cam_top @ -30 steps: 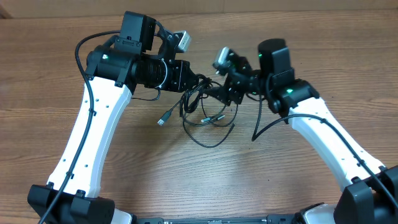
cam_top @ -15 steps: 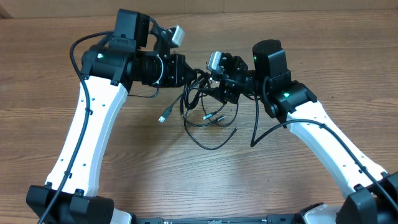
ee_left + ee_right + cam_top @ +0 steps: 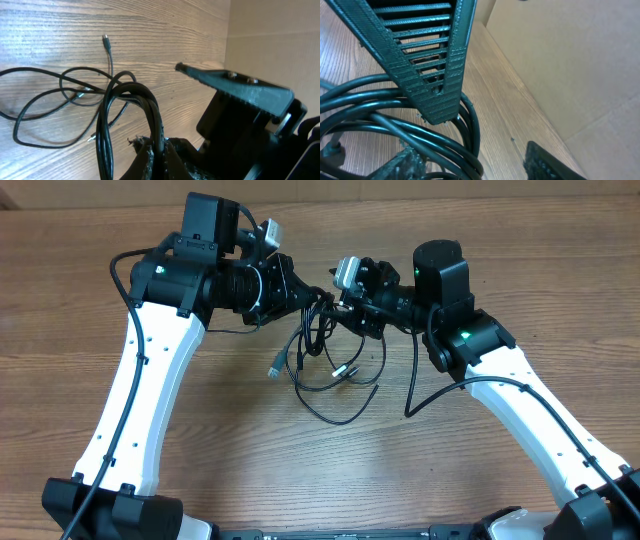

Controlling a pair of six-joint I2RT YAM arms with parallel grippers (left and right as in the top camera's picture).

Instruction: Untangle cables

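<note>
Overhead view: two arms lean in from the near edge of the wooden table (image 3: 250,470), their heads nearly meeting at the far middle, with one tangle between them.
Left arm (image 3: 150,380): one, white, bent inward so its wrist reaches the upper end of the tangle.
Left gripper (image 3: 312,298): clamped shut on the cables (image 3: 303,345). Its wrist view shows the gathered strands (image 3: 152,107) running down into the closed tips. I judge it is held this way to anchor one side and lift it off the wood while the rest hangs loose.
Cables: thin and black, bunched where they are gripped, then falling to the table in open loops below and between the two grippers. The lowest loop lies flat on the wood.
Plugs: two show plainly from above, one (image 3: 272,368) left of the loops and one (image 3: 345,369) inside them. Both lie free, which suggests these ends could be drawn out.
Strand count: about four or five run side by side in the right wrist view (image 3: 380,107). How many separate cords that makes I cannot tell.
Right gripper (image 3: 338,308): jaws apart, nothing pinched. In its wrist view (image 3: 484,132) one finger (image 3: 461,55) sits by the bundle at lower left. The other sits clear at lower right, with the edge of the loop between them. It is likely placed to take a second hold opposite the left one.
Right arm (image 3: 520,390): one, white, angled in from the right.
</note>
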